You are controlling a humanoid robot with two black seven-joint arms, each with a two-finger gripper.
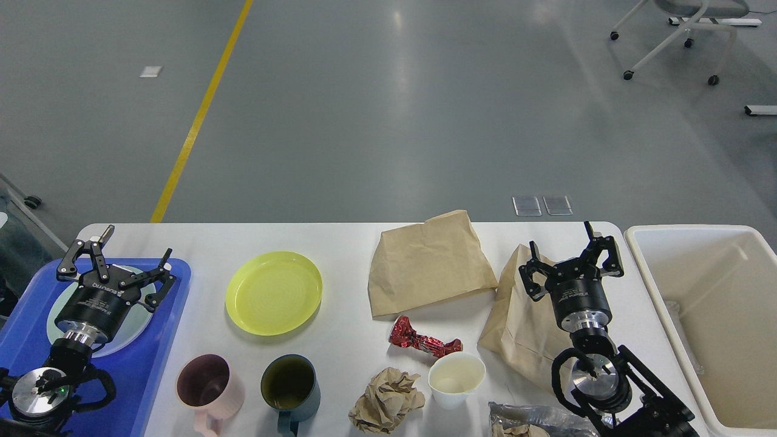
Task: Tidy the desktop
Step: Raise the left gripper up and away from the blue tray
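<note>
Start at your right gripper [570,258]: its fingers are spread wide and hold nothing, hovering over the right-hand brown paper bag [522,321]. Your left gripper [118,261] is likewise splayed open and empty, hanging above a pale plate [130,331] that already lies in the blue tray [139,376].

Moving out from the right claw, a second, larger paper bag [428,267] lies at its nine o'clock, and the off-white bin [643,255] stands at its three o'clock, looking almost empty. At seven o'clock sit a red foil wrapper [422,341], a white paper cup [456,377] and a crumpled paper ball [386,400]; a clear plastic wrapper [534,419] is at six o'clock.

From the left claw, the yellow plate [273,292] lies at three o'clock, with a pink mug [209,383] and a dark teal mug [290,385] at about four o'clock.

The desktop [340,240] spreads beneath all of this. You look barely begun: one plate is trayed, while the dishes and all the rubbish remain out.
</note>
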